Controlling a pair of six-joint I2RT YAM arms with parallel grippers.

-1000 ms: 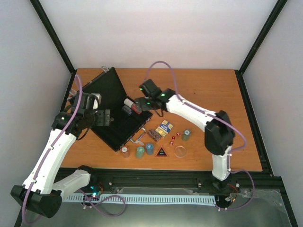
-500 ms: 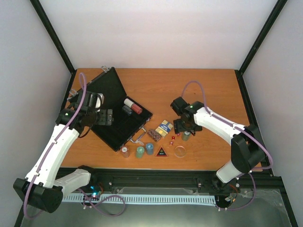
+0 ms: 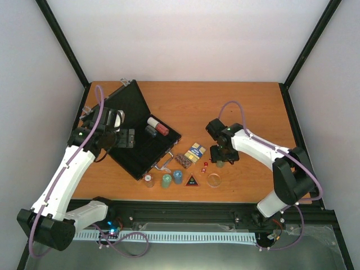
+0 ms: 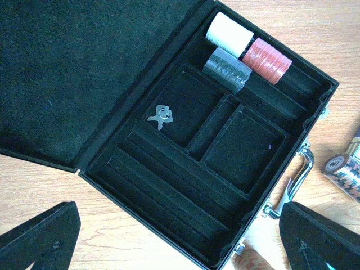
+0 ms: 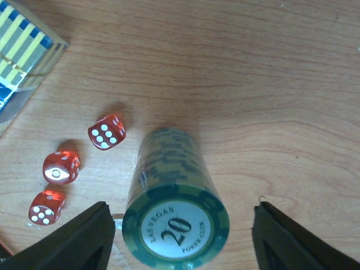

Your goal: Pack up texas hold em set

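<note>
Green chip stack [image 5: 174, 208] is standing upright on the worktop [image 3: 242, 107], right of centre and toward the near edge. The right gripper [image 5: 181, 225] is hanging straight over it, jaws partly open. One finger is sitting on each side with wood showing in both gaps, so nothing is being gripped yet. Key relation: the stack is sitting directly below and between the fingers, long axis vertical, "20" face pointing up at the wrist camera. The right arm is lying far nearer than the left. Judging from that, the next move is needing only a squeeze and a lift.

Case [image 3: 140, 143] is lying open on the left half of the worktop, lid toward the far-left corner. Left gripper [image 4: 180, 242] is hovering above it, jaws wide, holding nothing.

Left wrist view is showing the case's insides: white stack [image 4: 229, 34], red stack [image 4: 267, 59] and black stack [image 4: 226, 68] lying on their sides in the slots, keys [image 4: 160, 115] in one well.

Top view is mostly hiding the green stack under the gripper. It is giving the layout instead: card decks [image 3: 196, 152], black triangle [image 3: 192, 180] and clear disc [image 3: 214, 180] along the near edge.

Right wrist view is showing three red dice [image 5: 61, 167] just beside the stack but apart from it. The nearest is risking a nudge from the finger on that side.
</note>
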